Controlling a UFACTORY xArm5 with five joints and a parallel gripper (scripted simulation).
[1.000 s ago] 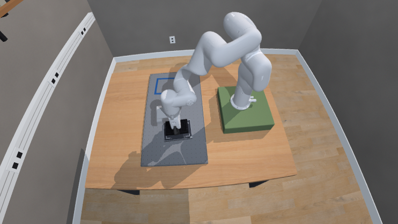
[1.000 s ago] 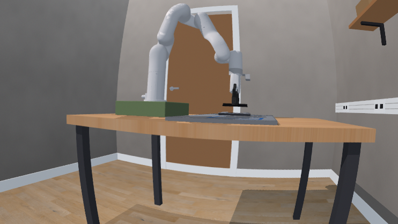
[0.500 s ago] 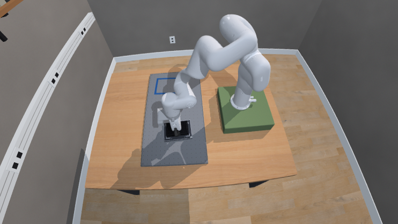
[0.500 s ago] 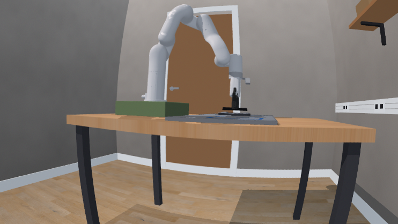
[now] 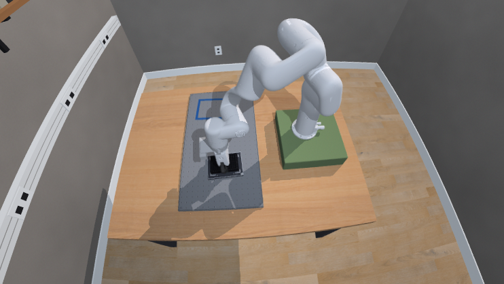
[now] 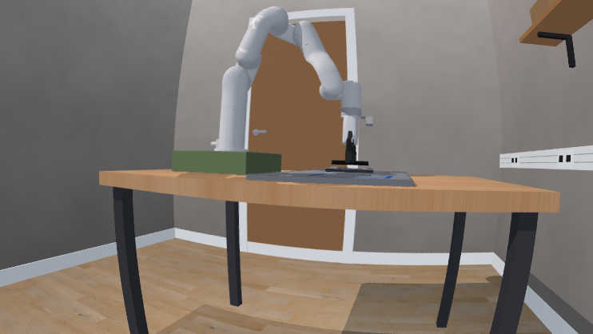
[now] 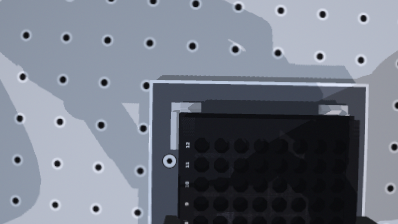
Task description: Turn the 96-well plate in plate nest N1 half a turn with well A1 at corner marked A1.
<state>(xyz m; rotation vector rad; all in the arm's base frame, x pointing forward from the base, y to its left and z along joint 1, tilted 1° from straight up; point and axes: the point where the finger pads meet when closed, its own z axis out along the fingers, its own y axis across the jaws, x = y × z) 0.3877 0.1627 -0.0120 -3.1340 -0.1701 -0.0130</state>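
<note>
The black 96-well plate (image 5: pixel 234 166) (image 6: pixel 361 162) (image 7: pixel 270 170) hangs level a little above the plate nest (image 5: pixel 225 175) (image 6: pixel 332 169) (image 7: pixel 160 125), roughly over it. My gripper (image 5: pixel 222 168) (image 6: pixel 350 157) points straight down and is shut on the plate across its middle. In the wrist view the plate covers most of the nest. Two pale corner locators (image 7: pixel 186 107) (image 7: pixel 333 109) show just beyond its far edge. Row numbers run along the plate's left side. I cannot make out the cut-off corner or the A1 mark. The fingertips just show at the bottom edge of the wrist view.
The nest sits on a grey perforated breadboard (image 5: pixel 197 190) (image 6: pixel 385 180) (image 7: pixel 75 125) on the wooden table (image 5: pixel 148 158). A blue outlined rectangle (image 5: pixel 197 110) is marked at the board's far end. The arm stands on a green base block (image 5: pixel 317 151) (image 6: pixel 224 161) to the right.
</note>
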